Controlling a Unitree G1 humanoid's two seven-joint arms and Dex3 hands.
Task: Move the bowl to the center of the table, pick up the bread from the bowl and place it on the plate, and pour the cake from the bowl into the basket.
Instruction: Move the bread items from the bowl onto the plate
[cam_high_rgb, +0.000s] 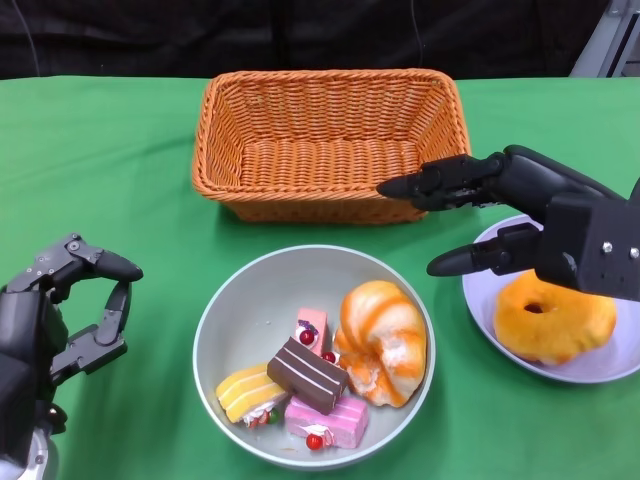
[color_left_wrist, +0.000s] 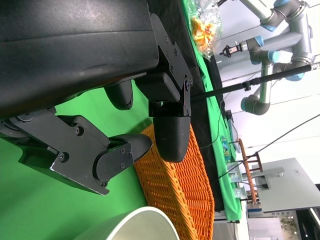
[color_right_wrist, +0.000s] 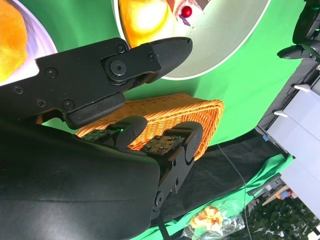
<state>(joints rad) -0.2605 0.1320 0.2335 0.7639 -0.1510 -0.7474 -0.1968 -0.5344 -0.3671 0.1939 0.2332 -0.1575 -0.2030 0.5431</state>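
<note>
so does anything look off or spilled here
Nothing spilled. The bowl sits upright holding the cake pieces and one bread; another bread lies on the plate; the basket is empty.

Open green worktop (cam_high_rgb: 110, 180) at frame left; basket (cam_high_rgb: 325, 140) blocks upper centre, bowl (cam_high_rgb: 314, 355) lower centre, plate (cam_high_rgb: 600, 365) right edge.

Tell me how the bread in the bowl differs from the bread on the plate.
The bread in the bowl is a twisted roll streaked orange and white; the bread on the plate is ring-shaped, plain golden orange.

The roll shares the pale green bowl with several cake slices; the ring sits alone on the lilac plate.

The roll lies uncovered; the right robot hand hangs over the ring, hiding its upper edge.

Both look glossy and similar in size.
</note>
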